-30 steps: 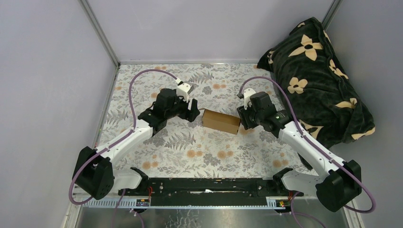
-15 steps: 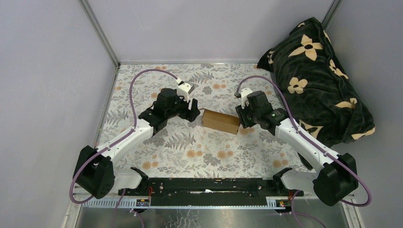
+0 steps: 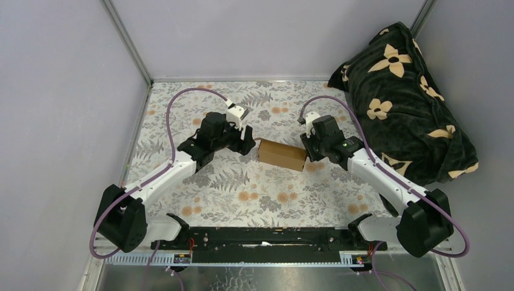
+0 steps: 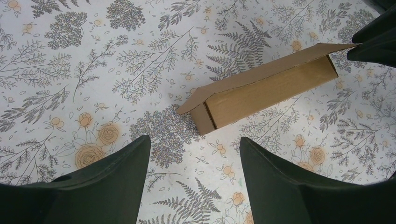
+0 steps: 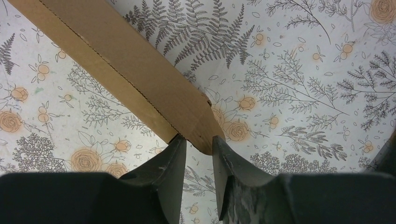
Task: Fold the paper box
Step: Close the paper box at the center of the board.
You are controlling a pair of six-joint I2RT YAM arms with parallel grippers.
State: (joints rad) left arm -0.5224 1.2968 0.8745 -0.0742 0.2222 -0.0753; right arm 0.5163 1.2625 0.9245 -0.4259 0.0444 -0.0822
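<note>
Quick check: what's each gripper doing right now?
Left gripper: open, holding nothing.
Right gripper: around the end flap of the box; whether it grips cannot be told.

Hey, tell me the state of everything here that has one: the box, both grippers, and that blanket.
paper box, formed into a box shape, lying flat, lid flap overhanging and untucked.
left gripper, open, empty, clear of the box.
right gripper, jaws narrow around the tip of the box's flap; firm grip unclear.
blanket, bunched up at the far right.
</note>
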